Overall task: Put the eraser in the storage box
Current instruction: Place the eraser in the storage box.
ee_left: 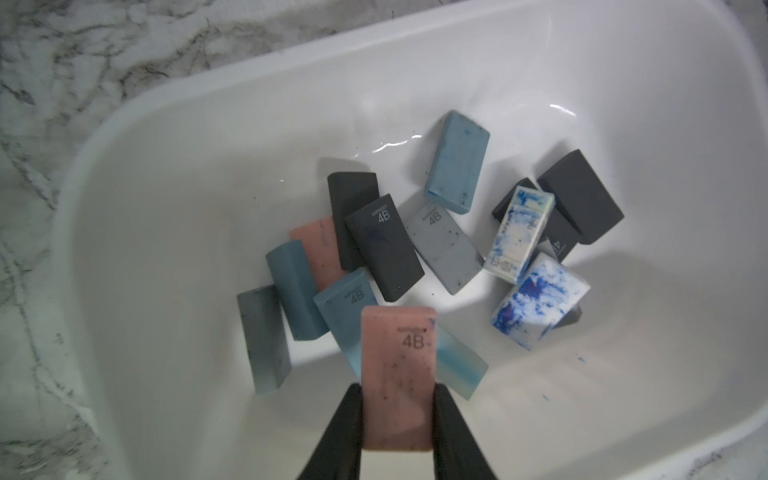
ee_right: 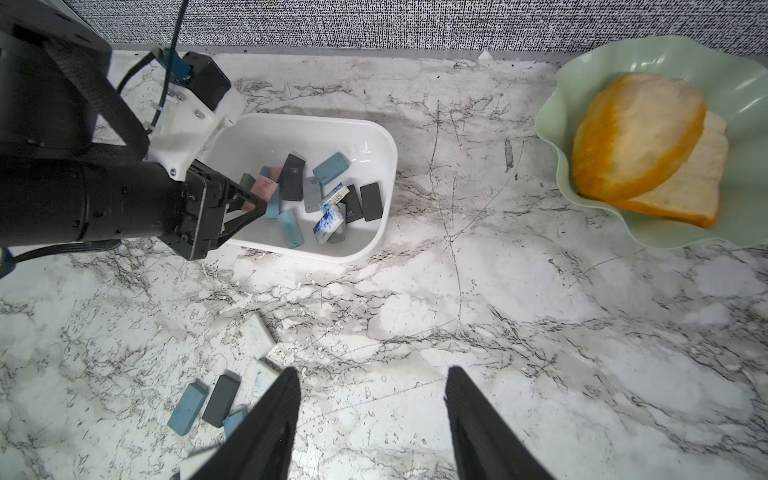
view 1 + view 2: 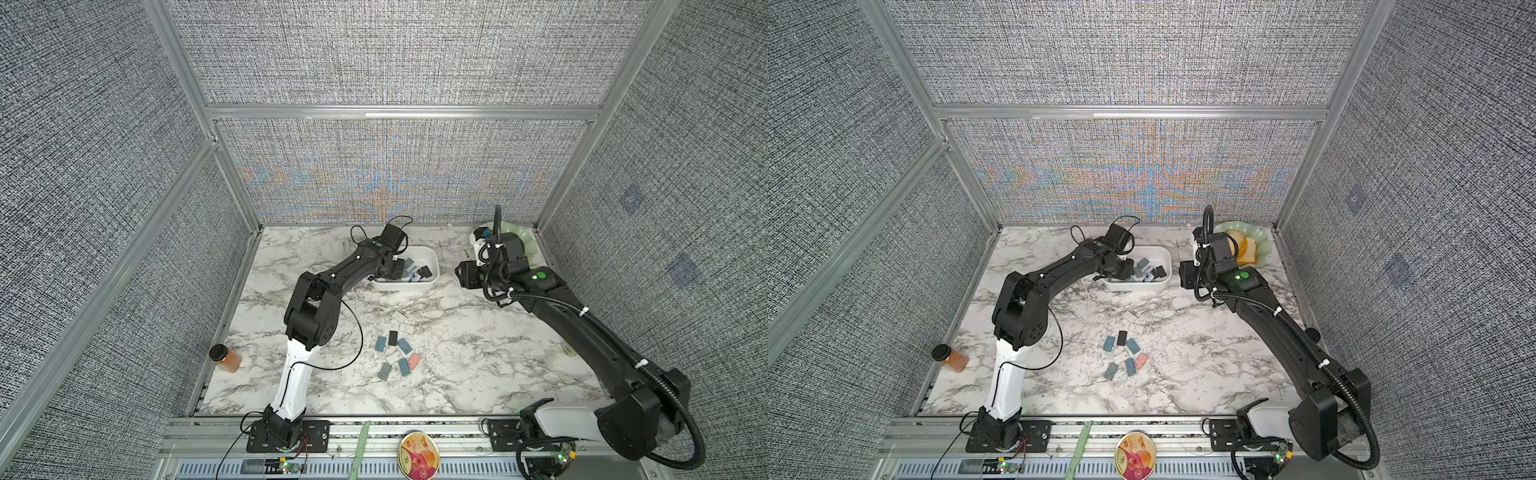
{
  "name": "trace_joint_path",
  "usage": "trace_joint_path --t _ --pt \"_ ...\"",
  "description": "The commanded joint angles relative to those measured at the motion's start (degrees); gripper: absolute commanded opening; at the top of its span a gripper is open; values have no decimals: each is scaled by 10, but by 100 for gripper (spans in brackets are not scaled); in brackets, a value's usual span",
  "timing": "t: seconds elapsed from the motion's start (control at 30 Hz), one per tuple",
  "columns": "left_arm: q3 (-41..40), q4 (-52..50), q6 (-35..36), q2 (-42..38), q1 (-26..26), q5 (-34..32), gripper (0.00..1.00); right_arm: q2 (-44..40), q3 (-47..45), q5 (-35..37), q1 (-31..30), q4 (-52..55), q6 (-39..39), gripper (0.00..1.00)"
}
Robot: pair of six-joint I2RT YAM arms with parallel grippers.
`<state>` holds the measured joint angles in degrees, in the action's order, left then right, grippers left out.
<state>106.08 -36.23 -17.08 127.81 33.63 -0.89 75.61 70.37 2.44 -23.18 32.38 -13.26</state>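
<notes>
**Pink eraser over the box, not yet let go**

Marble table, storage box at its far middle with a pile of erasers already inside. My left gripper hangs over the box, jaws drawn in narrow against the long sides of the pink eraser — above the pile, not resting on it, I judge. Left to do: release it. A scatter of loose erasers waits mid-table.

My right gripper is parted and empty, over bare marble. Nearby are a green dish holding bread and an orange jar — nothing blocks the drop.
</notes>
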Motion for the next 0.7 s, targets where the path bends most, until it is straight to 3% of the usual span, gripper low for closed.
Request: trace_joint_path --t 0.0,0.27,0.43,0.67 --pt "7 16 -13 11 -2 9 35 -2 3 -1 1 8 2 59" --pt "7 19 -24 13 -8 11 58 -8 1 -4 3 11 0 60" --pt "-1 21 -26 -21 -8 3 61 -5 1 -33 3 20 5 60" --pt "-68 60 -29 -134 -8 -8 61 -8 -17 -82 -20 29 15 61"
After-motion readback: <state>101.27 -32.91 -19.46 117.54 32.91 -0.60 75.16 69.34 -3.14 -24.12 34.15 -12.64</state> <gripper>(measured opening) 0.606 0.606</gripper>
